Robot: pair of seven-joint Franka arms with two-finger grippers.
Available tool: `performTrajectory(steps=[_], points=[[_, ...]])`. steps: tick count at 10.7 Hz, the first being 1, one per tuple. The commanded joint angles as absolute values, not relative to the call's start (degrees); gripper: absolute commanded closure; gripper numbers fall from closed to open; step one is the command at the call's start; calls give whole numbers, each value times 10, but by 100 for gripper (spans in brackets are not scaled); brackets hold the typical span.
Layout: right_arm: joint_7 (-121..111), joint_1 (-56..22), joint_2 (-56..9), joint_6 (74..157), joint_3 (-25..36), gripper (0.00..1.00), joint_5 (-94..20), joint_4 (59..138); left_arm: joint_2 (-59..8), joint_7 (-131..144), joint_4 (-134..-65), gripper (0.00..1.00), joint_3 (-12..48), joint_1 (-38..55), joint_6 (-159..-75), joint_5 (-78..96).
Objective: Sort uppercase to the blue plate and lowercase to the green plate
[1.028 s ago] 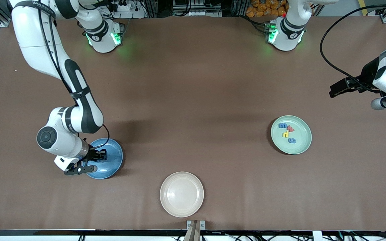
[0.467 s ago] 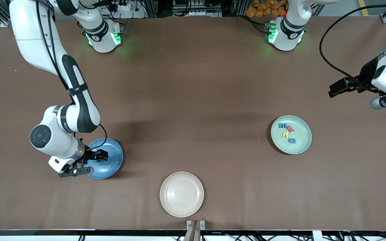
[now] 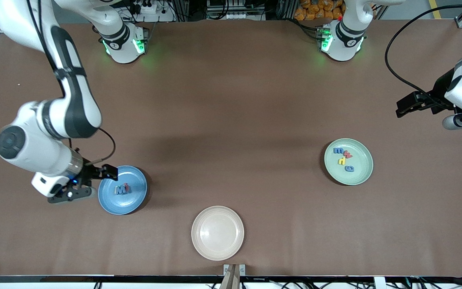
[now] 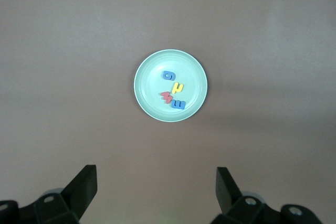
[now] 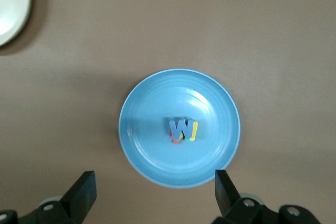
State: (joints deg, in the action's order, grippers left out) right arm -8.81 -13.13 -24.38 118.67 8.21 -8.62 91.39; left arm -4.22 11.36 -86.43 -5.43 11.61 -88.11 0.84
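Observation:
The blue plate (image 3: 132, 178) lies toward the right arm's end of the table. On it, a small pile of uppercase letters (image 3: 122, 188), blue, teal, red and yellow, lies pressed together. My right gripper (image 3: 108, 172) is open and empty, up over the table just off that plate's rim. The right wrist view shows the plate (image 5: 157, 93), the pile (image 5: 182, 128) and the gripper (image 5: 153, 192). The green plate (image 3: 361, 174) holds the lowercase letters: blue m (image 3: 338, 151), red w (image 3: 348, 154), yellow one (image 3: 341, 161), blue rounded one (image 3: 349, 168). My left gripper (image 3: 405, 107) waits open, high over the table, seeing that plate (image 4: 149, 82).
A cream plate (image 3: 217, 233), with nothing on it, lies near the table's front edge, between the two other plates; its rim shows in the right wrist view (image 5: 10, 3). The brown table (image 3: 231, 120) is bare around the plates.
My right gripper has risen and drawn away from over the blue plate toward the right arm's end, uncovering the letter pile. The left arm has barely moved.

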Motion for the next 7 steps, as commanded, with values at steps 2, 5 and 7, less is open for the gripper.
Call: performTrajectory(steps=[2, 5, 7], points=[[-85, -117, -144, 1143, 79, 0, -57, 944, -27, 115, -878, 0, -51, 118, -887, -1], [-85, -105, -69, 1050, 77, 0, -47, 957, -26, 117, -881, 0, -51, 118, -885, -1], [-89, -91, -35, 993, 76, 0, -31, 955, -25, 117, -882, 0, -51, 118, -884, -1]])
